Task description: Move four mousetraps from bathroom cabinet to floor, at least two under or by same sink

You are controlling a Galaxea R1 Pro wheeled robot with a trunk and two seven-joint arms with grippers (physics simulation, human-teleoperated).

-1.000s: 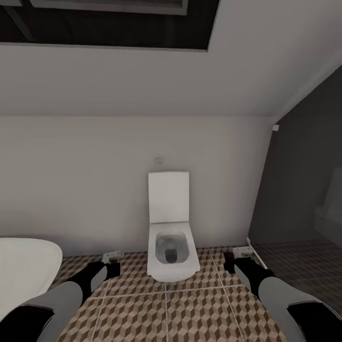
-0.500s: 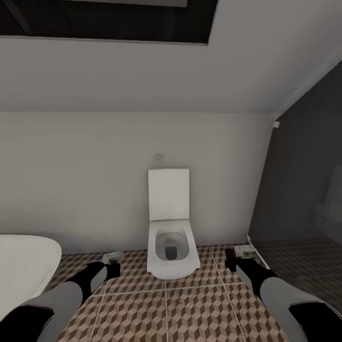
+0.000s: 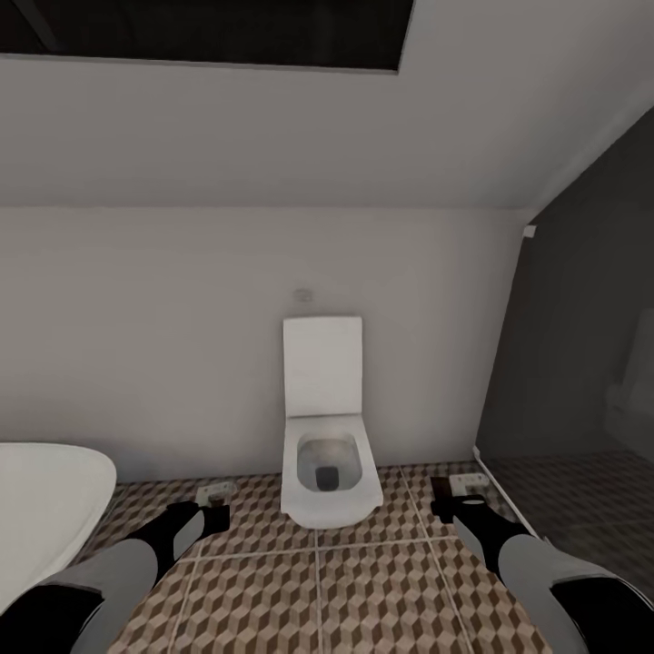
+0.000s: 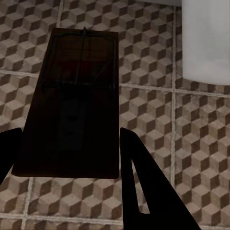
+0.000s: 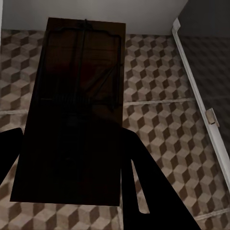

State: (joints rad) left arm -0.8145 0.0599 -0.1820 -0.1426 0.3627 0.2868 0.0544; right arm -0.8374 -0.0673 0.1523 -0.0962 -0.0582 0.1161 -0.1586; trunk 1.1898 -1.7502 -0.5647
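Each of my grippers is shut on a mousetrap, a flat dark-brown wooden board with a thin wire frame. In the head view my left gripper (image 3: 214, 509) holds its mousetrap (image 3: 216, 493) low over the bathroom floor (image 3: 318, 581), to the left of the toilet. My right gripper (image 3: 451, 500) holds the other mousetrap (image 3: 469, 482) to the toilet's right. Up close, the left mousetrap (image 4: 72, 105) sits between the dark fingers (image 4: 139, 187). The right mousetrap (image 5: 72, 110) lies likewise between its fingers (image 5: 143, 191). The cabinet and the sink are out of view.
A white toilet (image 3: 325, 454) with its lid up stands against the pale wall straight ahead. A white bathtub rim (image 3: 45, 500) curves in at the lower left. A dark partition (image 3: 581, 363) with a white floor strip (image 5: 201, 96) bounds the right side.
The whole picture has slid slightly upward, so the camera has moved. Both arms keep the same pose with their mousetraps.
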